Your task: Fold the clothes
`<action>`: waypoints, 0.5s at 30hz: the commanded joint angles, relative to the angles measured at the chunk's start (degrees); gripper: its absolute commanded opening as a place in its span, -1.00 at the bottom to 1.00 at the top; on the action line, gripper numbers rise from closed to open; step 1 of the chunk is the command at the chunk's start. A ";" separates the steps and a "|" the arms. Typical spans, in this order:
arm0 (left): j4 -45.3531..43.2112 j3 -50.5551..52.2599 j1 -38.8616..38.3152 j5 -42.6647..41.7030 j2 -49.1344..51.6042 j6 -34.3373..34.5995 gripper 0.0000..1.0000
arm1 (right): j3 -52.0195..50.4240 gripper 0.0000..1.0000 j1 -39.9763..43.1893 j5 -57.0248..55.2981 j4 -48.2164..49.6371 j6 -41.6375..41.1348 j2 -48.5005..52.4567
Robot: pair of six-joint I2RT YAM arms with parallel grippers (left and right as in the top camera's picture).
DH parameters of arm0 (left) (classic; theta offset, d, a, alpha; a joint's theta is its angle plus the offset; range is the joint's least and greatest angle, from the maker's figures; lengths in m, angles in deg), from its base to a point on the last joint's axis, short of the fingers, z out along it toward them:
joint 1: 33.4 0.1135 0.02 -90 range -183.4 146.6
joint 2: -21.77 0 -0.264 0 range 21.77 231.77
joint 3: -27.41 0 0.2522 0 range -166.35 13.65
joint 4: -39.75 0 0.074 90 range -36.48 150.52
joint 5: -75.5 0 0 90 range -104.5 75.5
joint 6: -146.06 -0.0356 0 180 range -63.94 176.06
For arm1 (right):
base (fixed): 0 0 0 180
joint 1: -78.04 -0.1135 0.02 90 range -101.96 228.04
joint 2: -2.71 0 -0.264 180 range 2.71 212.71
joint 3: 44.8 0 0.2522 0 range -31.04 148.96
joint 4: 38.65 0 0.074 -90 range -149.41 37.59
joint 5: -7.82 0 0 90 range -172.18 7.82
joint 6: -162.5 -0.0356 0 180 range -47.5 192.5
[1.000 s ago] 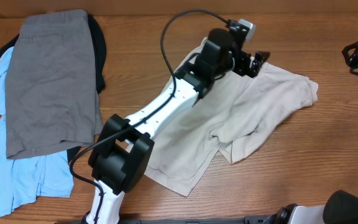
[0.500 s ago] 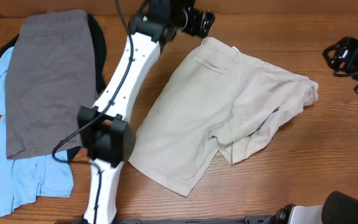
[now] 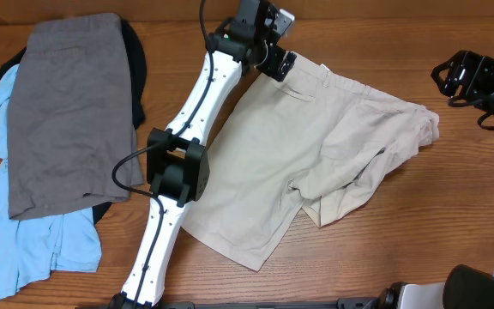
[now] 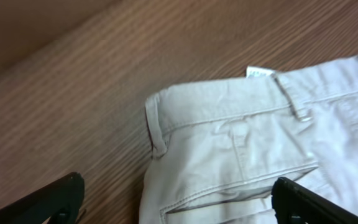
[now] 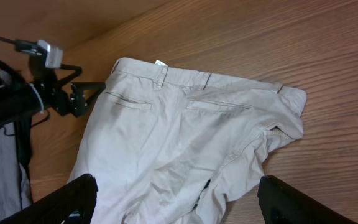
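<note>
beige shorts (image 3: 316, 163) lying rumpled, left end effector (image 3: 280, 63) over their waistband corner

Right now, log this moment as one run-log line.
left gripper open over waistband corner | right gripper open, clear of shorts | shorts unfolded, one leg bunched | garment pile at left

Beige khaki shorts (image 3: 307, 163) lie spread back-side up, one leg bunched; grey (image 3: 71, 112), light-blue (image 3: 33, 249) and black (image 3: 137, 73) garments sit stacked at left.

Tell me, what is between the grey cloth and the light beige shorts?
The white and black left robot arm crosses the brown wooden table between them, seen in the overhead view.
</note>
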 commanded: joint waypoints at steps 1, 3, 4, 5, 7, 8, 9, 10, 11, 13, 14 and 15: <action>-0.50 -1.25 0.11 -0.37 3.19 -1.49 0.92 | 1.09 0.73 -0.17 0.31 -0.02 0.39 0.00; -0.42 -1.20 0.02 -0.79 4.09 -1.46 0.88 | 1.09 0.73 -0.17 0.31 0.00 0.42 0.02; -0.37 -1.18 -0.13 -0.76 4.50 -1.46 0.86 | 1.07 0.72 -0.17 0.31 0.02 0.42 0.02; -0.39 -1.18 -0.33 -0.76 5.11 -1.49 0.85 | 1.09 0.72 -0.17 0.31 0.07 0.42 0.02; -0.50 -1.18 -0.76 -0.20 5.95 -1.53 0.78 | 1.07 0.72 -0.17 0.28 0.09 0.42 0.02; -0.85 -1.18 -0.87 -0.09 5.99 -1.51 0.75 | 1.09 0.72 -0.17 0.28 0.07 0.42 0.02; -1.14 -1.18 -0.87 -0.09 5.99 -1.51 0.72 | 1.07 0.72 -0.17 0.26 0.04 0.42 0.02; -1.55 -1.18 -0.87 -0.07 5.99 -1.49 0.70 | 1.09 0.72 -0.17 0.22 0.04 0.42 0.02; -2.32 -1.18 -0.87 -0.09 5.99 -1.49 0.65 | 1.09 0.72 -0.17 -0.35 0.02 0.39 0.02; -2.78 -1.18 -0.87 -0.07 6.08 -1.49 0.57 | 1.07 0.72 -0.17 -0.66 0.02 0.39 0.02; -2.80 -1.16 -0.87 -0.09 6.08 -1.51 0.52 | 1.07 0.72 -0.17 -0.79 0.04 0.39 0.02; -2.80 -1.07 -0.87 -0.09 6.08 -1.51 0.46 | 1.07 0.72 -0.17 -0.76 0.04 0.39 0.02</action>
